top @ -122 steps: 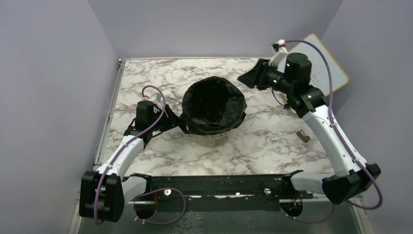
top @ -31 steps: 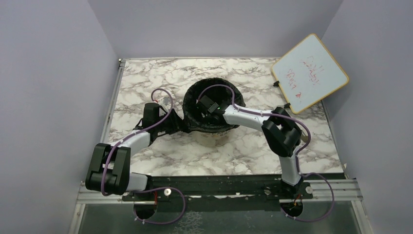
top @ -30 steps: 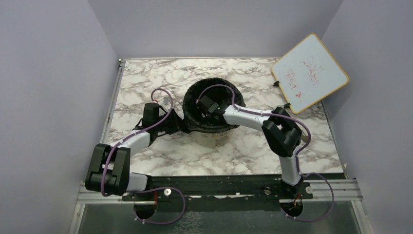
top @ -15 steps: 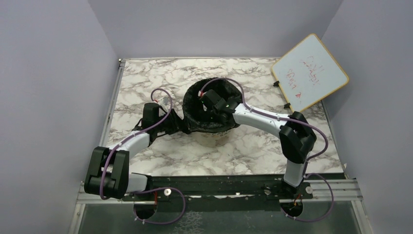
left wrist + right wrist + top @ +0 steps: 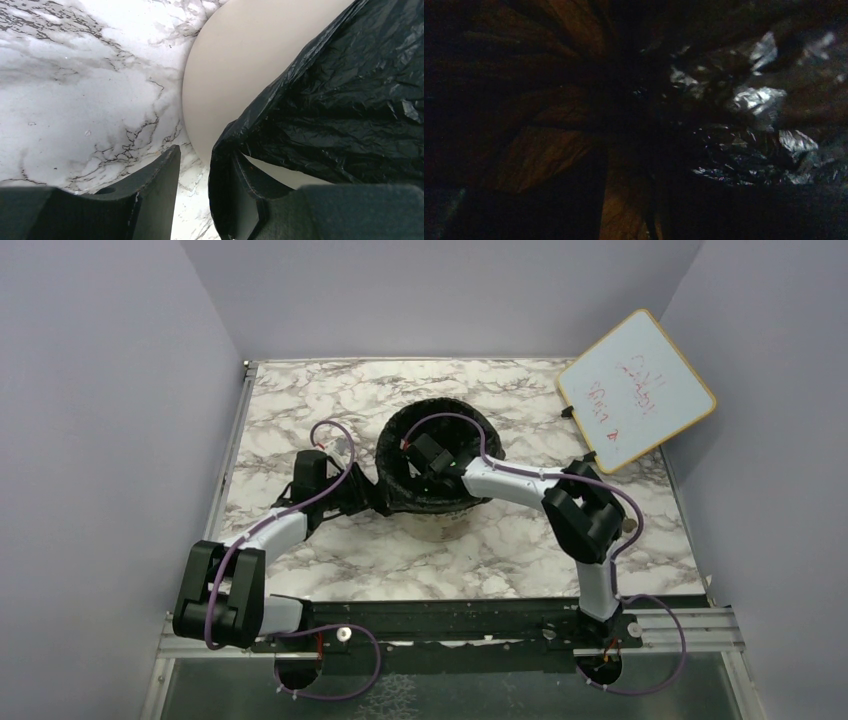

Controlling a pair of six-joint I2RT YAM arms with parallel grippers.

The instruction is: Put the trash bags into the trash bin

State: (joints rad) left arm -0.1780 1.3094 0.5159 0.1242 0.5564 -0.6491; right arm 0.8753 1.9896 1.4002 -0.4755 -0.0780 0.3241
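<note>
Currently the trash bin (image 5: 437, 526) stands near the middle of the marble tabletop (image 5: 300, 400). The trash bag (image 5: 393, 472) is already set inside the bin, with its black edge folded out over the rim all round. Only the lower beige wall of the bin is seen below the bag in the top view.

The left pincer (image 5: 368, 498) is held low against the outside of the bin, on the side nearest the left arm's base. In the left wrist view the left pincer (image 5: 199, 170) is seen with its fingers apart. The hanging hem of the bag (image 5: 350, 110) is caught between them and lies against one finger, while bare tabletop shows in the gap by the other finger. The beige wall of the bin (image 5: 240, 75) is seen just beyond the fingers.

The right pincer (image 5: 415, 452) is reached down into the mouth of the bin, inside the bag. The right wrist view is almost black, but glossy wrinkles of the bag (image 5: 749, 100) are made out. This pincer is partly open.

A whiteboard (image 5: 637, 388) with a yellow frame is propped well apart from the bin, beyond it on the right arm's side.
</note>
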